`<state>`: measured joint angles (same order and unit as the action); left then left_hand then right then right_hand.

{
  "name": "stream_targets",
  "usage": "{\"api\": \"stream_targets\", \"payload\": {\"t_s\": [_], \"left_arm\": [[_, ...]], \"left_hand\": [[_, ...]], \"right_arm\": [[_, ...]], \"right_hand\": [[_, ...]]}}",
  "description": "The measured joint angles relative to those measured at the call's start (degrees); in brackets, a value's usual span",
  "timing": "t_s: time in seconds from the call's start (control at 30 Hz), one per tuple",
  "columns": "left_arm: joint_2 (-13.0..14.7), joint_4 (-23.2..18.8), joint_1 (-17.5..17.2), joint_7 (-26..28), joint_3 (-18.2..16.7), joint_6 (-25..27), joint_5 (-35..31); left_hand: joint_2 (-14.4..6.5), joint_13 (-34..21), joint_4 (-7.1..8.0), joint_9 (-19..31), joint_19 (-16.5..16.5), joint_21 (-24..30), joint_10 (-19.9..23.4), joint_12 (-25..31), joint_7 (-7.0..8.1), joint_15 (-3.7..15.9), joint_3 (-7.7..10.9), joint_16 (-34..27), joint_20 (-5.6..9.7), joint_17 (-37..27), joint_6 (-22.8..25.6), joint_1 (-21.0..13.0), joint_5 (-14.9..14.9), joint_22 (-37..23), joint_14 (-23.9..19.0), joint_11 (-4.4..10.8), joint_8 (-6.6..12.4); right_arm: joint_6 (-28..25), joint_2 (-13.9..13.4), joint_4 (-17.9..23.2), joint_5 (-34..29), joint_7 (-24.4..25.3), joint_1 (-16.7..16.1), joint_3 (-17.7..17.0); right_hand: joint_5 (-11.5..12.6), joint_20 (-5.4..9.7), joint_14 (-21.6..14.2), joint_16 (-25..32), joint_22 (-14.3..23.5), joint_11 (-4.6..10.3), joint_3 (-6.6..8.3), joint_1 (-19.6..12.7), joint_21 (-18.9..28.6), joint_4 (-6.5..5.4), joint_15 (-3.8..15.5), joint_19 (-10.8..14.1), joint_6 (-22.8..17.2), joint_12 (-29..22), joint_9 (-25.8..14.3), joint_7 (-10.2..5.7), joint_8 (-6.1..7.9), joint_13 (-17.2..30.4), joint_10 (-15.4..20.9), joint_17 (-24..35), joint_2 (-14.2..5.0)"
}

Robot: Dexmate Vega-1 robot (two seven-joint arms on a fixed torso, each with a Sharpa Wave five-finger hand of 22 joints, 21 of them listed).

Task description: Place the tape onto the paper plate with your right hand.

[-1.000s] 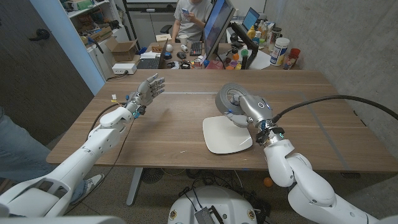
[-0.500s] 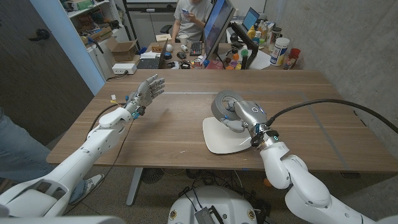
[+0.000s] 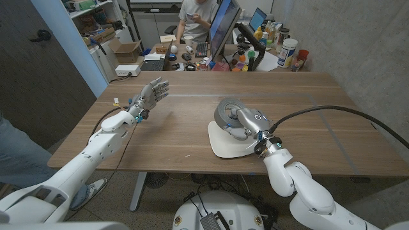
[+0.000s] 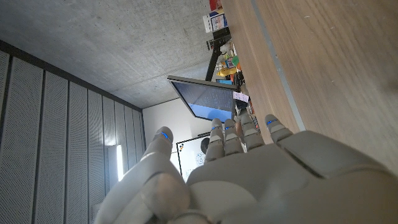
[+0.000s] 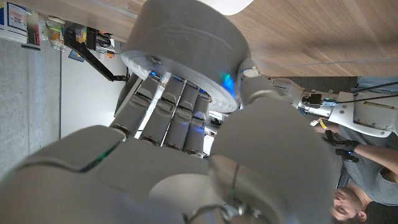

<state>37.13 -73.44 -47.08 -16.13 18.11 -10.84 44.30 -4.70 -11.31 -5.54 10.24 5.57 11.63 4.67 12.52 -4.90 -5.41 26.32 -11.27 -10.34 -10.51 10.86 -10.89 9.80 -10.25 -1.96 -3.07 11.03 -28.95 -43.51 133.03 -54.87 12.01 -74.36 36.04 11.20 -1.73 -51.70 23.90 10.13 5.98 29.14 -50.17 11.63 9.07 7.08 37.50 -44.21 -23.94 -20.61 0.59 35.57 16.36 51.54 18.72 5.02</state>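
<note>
A grey roll of tape [image 3: 225, 113] is gripped by my right hand [image 3: 246, 122], just over the far edge of the white paper plate [image 3: 223, 142] at the table's middle right. In the right wrist view the tape [image 5: 183, 46] is wrapped by my fingers [image 5: 168, 115], with the plate's rim [image 5: 233, 5] beyond it. Whether the tape touches the plate I cannot tell. My left hand [image 3: 149, 96] is raised over the table's left part, fingers spread, holding nothing; the left wrist view shows its palm side.
A cluttered desk with a monitor [image 3: 222, 25], bottles and boxes stands behind the table's far edge, and a person [image 3: 195, 16] sits there. A small white object [image 3: 117, 99] lies near my left hand. Another person's leg [image 3: 16, 153] is at the left edge.
My right hand has carried the tape down and toward the near-left, from above the plate's far edge to low over it. The left hand has not moved.
</note>
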Motion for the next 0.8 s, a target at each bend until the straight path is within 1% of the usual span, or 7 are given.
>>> {"api": "stream_targets", "payload": {"t_s": [0.33, 0.43, 0.8], "left_arm": [[0.4, -0.8, -0.5, 0.5, -0.1, 0.2, 0.0], [0.8, -1.5, -1.0, 0.6, -0.2, 0.2, -0.1], [1.5, -2.9, -2.1, 1.4, -0.7, 0.5, 0.0]], "left_hand": [[0.0, 0.0, -0.15, 0.0, 0.0, 0.0, 0.0, 0.0, 0.0, 0.0, 0.15, 0.0, 0.0, 0.0, 0.0, 0.0, 0.0, 0.0, 0.0, 0.0, 0.0], [0.0, 0.0, -0.15, 0.0, 0.5, -0.1, 0.0, 0.0, 0.0, 0.0, 0.15, 0.0, -0.09, 0.0, 0.0, 0.0, 0.0, 0.0, 0.0, 0.0, 0.0], [0.0, 0.0, -0.15, 0.0, 0.5, -0.2, 0.0, 0.0, 0.0, 0.0, 0.15, 0.0, -0.11, 0.0, 0.0, 0.0, 0.0, 0.0, 0.0, 0.0, 0.0]], "right_arm": [[0.6, 0.1, -2.0, -1.4, -0.3, 0.5, 1.6], [0.6, 0.1, -2.6, -2.5, -0.8, 0.8, 2.0], [0.5, 0.6, -5.7, -4.6, -1.7, 1.8, 3.7]], "right_hand": [[-0.2, 0.0, 0.0, 0.0, 0.0, 0.04, -0.22, 0.0, 0.0, 0.08, 0.0, 0.0, 0.0, 0.0, 0.0, 0.0, 0.0, 0.3, 0.0, 0.1, 0.0], [-0.2, 0.0, 0.0, 0.0, 0.0, 0.05, -0.23, 0.0, 0.0, 0.08, 0.0, 0.0, 0.0, 0.0, 0.0, 0.0, 0.0, 0.3, 0.0, 0.1, 0.0], [-0.2, 0.0, 0.0, -0.4, 0.0, 0.05, -0.24, 0.0, 0.0, 0.09, 0.0, 0.0, 0.0, 0.2, 0.0, -0.01, 0.0, 0.3, 0.0, 0.3, 0.01]]}}
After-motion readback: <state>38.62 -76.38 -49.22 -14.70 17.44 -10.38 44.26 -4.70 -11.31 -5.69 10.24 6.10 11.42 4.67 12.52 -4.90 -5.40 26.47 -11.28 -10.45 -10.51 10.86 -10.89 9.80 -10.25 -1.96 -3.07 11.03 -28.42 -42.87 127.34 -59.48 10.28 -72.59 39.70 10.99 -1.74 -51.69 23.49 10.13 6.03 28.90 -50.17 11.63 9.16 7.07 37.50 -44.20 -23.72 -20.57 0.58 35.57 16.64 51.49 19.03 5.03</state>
